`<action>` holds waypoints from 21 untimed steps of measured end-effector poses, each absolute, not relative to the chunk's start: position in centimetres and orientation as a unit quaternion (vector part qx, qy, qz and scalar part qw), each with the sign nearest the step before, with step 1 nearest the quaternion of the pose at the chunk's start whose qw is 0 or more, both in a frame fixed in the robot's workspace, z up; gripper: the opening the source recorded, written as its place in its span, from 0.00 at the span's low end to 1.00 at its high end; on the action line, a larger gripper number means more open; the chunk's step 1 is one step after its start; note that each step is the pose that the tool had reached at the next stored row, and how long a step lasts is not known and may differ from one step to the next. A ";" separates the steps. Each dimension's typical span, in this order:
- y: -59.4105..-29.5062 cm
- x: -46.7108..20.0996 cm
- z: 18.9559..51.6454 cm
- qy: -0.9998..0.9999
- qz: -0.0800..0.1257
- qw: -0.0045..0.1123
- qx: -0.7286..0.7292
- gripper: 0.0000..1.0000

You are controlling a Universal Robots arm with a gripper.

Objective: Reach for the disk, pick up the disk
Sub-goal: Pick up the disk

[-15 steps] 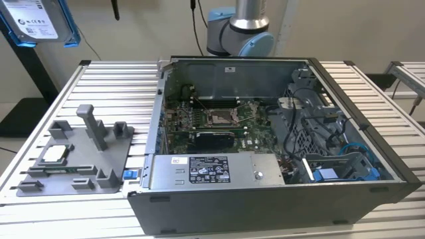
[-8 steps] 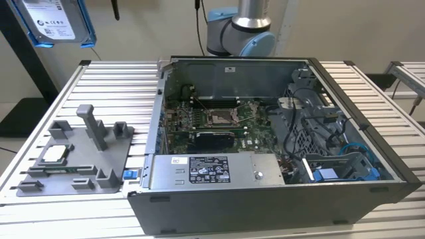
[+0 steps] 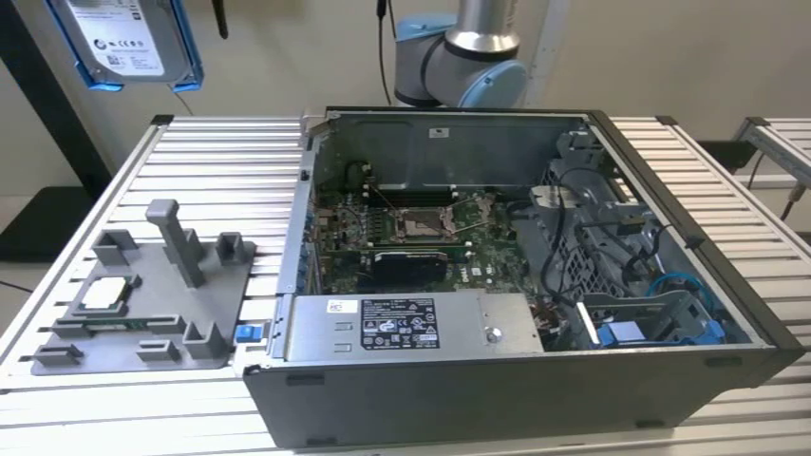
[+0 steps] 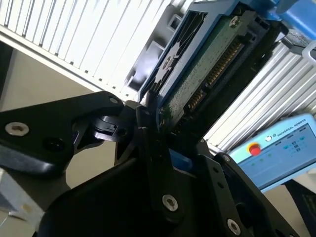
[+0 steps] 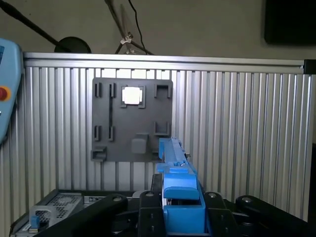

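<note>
Clearly the hand (image 4: 157, 121) is clamped on the disk (image 4: 212, 61), gripping its blue-framed edge, with the green circuit-board side showing in the second wrist view. The disk hangs high above the tabletop (image 3: 216, 152), to the exterior view's left of the open computer case (image 3: 507, 399). Beside that case lies a grey fixture plate (image 3: 140, 304) with a small square chip (image 3: 104, 293) on it.

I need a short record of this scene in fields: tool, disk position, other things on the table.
Tool: shut on the flat silver-grey hard disk in blue plastic frame
Disk position: held high over the ribbed metal table, exterior view's left
On table: open grey computer case; grey plastic plate bearing a small square white chip
</note>
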State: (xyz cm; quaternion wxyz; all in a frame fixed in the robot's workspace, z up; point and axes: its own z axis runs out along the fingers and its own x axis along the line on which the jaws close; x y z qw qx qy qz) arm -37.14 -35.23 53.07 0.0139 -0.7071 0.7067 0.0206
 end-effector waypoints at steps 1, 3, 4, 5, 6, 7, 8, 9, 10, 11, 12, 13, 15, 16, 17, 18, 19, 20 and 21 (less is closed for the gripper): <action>-35.2 -37.1 53.1 0.707 0.021 0.014 -0.707 0.00; -35.2 -37.1 53.1 0.707 0.021 0.014 -0.707 0.00; -35.2 -37.1 53.1 0.707 0.021 0.014 -0.707 0.00; -35.2 -37.1 53.1 0.707 0.021 0.014 -0.707 0.00; -35.2 -37.1 53.1 0.707 0.021 0.014 -0.707 0.00; -35.2 -37.0 53.1 0.707 0.021 0.014 -0.707 0.00; -35.2 -36.8 53.1 0.707 0.021 0.014 -0.707 0.00; -35.2 -36.5 53.0 0.707 0.021 0.014 -0.707 0.00; -35.2 -36.2 53.0 0.707 0.021 0.014 -0.707 0.00; -35.2 -35.9 53.0 0.707 0.021 0.014 -0.707 0.00; -35.2 -35.6 53.0 0.707 0.021 0.014 -0.707 0.00; -35.2 -35.4 53.0 0.707 0.021 0.014 -0.707 0.00; -35.2 -34.9 53.0 0.707 0.021 0.014 -0.707 0.00; -35.2 -34.6 53.0 0.707 0.021 0.014 -0.707 0.00; -35.2 -34.3 53.0 0.707 0.021 0.014 -0.707 0.00; -35.2 -34.1 53.0 0.707 0.021 0.014 -0.707 0.00; -35.2 -33.8 53.0 0.707 0.021 0.014 -0.707 0.00; -35.2 -33.5 53.0 0.707 0.021 0.014 -0.707 0.00; -35.2 -33.3 53.0 0.707 0.021 0.014 -0.707 0.00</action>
